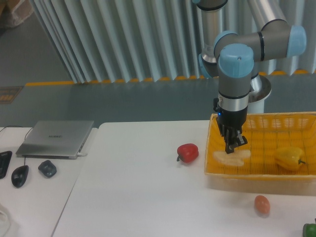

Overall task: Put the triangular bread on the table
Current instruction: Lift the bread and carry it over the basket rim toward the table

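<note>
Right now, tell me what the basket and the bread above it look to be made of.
The basket: probably rigid plastic, judging by its even yellow colour and moulded open lattice walls. The triangular bread: pale cream, matte, rounded edges; real or a foam or plastic replica, which the picture cannot settle.

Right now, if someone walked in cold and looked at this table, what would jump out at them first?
Probably the grey and blue robot arm reaching down over the yellow mesh basket at the right, its gripper holding the triangular bread. Next, the bright colours: a yellow bell pepper in the same basket, and a red pepper on the white table just left of it.
</note>
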Action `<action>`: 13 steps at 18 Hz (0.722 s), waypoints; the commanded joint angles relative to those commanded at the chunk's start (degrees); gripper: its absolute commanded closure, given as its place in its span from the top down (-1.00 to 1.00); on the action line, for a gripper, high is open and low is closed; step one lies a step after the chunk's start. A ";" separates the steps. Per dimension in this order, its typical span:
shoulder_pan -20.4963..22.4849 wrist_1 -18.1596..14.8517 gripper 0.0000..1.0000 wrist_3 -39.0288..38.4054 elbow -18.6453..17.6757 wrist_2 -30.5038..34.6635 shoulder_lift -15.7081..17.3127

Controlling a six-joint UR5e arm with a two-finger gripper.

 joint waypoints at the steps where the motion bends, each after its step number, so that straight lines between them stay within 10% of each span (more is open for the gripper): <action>1: -0.17 1.75 -1.00 -2.10 0.00 -0.09 -0.26; 13: -5.01 6.16 -1.00 -14.68 -1.05 0.44 -2.90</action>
